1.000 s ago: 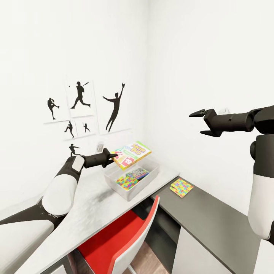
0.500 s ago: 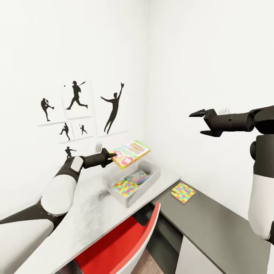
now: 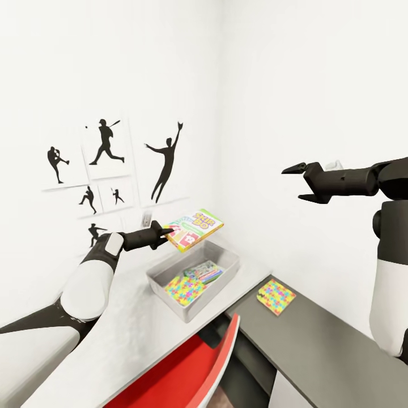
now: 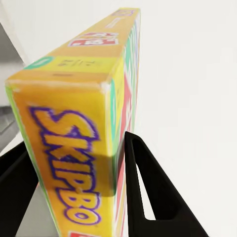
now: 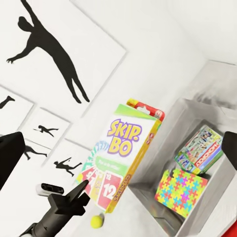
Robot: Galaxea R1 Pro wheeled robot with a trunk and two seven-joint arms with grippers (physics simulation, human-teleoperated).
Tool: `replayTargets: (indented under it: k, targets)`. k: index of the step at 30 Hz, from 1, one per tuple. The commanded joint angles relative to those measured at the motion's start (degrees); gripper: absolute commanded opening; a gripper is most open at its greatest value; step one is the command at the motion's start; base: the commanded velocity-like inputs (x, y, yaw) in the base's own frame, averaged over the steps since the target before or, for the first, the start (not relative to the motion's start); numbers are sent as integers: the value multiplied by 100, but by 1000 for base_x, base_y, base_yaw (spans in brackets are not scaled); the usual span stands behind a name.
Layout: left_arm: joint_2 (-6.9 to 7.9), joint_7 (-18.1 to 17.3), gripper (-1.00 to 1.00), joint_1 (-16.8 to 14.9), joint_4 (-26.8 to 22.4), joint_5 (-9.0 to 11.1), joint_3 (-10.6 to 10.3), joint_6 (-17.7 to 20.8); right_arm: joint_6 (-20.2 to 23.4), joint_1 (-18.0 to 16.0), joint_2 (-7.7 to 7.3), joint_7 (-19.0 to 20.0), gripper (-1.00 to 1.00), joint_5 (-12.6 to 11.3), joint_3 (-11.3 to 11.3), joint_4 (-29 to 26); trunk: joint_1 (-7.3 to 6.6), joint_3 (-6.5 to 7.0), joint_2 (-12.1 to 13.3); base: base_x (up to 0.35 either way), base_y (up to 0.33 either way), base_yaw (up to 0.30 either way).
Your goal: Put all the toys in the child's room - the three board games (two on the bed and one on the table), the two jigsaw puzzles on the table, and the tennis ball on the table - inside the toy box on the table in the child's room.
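The left hand [image 3: 165, 233] is clamped on one short edge of the SKIP-BO box [image 3: 194, 229], its two dark fingers [image 4: 148, 197] pressing either face, and holds the box roughly level in the air just above the far end of the toy box [image 3: 170, 271]. That grey tray sits on the pale worktop [image 3: 136, 328] against the wall and already holds one jigsaw mat [image 3: 185, 289] and a pale green game box [image 3: 204, 271]. The second jigsaw mat [image 3: 275, 296] lies outside on the lower dark side unit [image 3: 323, 334], and the tennis ball [image 5: 97, 220] rests on the worktop near the wall, so I judge the job about half done. The right hand [image 3: 297, 181] hangs empty, its jaws apart, well clear. The SKIP-BO box is flat and bright, with a purple and yellow title.
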Motion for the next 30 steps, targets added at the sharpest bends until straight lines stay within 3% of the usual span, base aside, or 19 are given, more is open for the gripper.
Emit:
replayTargets:
  k: [1,30]
  targets:
    - [-7,-12,-100,-5,-13,-31,40,35,56,-3,-1,-56,100,-52,-7,0,3,-3,-6,100,-58,55]
    - [-7,-21,-100,-5,-12,-31,49,45,57,-3,-1,-55,100,-52,1,0,3,-3,-6,96,22,43]
